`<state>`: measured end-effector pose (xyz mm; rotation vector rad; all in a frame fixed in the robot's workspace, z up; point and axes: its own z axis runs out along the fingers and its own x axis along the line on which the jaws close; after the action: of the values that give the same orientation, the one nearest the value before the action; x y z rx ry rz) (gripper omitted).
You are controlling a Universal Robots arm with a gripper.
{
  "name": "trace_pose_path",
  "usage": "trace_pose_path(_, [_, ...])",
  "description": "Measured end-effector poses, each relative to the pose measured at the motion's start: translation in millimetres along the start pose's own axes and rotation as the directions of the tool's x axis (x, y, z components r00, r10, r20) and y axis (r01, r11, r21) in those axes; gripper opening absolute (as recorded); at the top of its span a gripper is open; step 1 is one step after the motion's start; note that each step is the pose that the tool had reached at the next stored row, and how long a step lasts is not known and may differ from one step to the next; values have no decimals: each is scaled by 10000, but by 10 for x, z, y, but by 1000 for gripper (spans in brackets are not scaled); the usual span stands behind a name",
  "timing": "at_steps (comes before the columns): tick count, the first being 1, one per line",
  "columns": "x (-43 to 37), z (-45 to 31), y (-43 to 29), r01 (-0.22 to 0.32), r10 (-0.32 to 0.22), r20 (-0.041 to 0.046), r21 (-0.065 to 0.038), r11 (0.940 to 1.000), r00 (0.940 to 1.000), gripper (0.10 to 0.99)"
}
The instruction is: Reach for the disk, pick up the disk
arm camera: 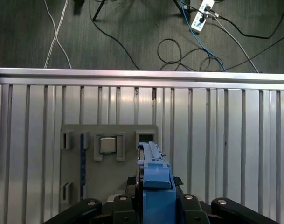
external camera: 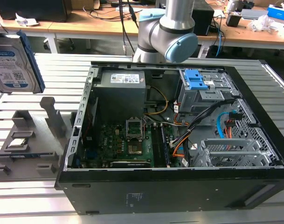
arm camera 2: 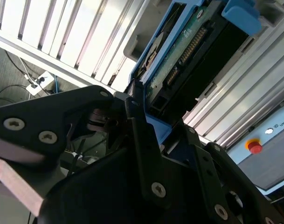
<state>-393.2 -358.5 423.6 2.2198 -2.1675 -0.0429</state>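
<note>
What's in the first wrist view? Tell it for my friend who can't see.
The black tool grips the disk, seen edge-on with its blue rail, above a gray holder with a small silver chip in it. The holder lies on a ribbed metal table, and cables trail over the dark floor beyond.
</note>
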Motion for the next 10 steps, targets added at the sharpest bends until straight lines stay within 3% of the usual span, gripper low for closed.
trace_pose_path(5, [1,-71,-3,0,0,-1,-16,10000,10000,369])
trace_pose_path(10, [2,-196,-4,1,-1,0,-37,10000,10000,369])
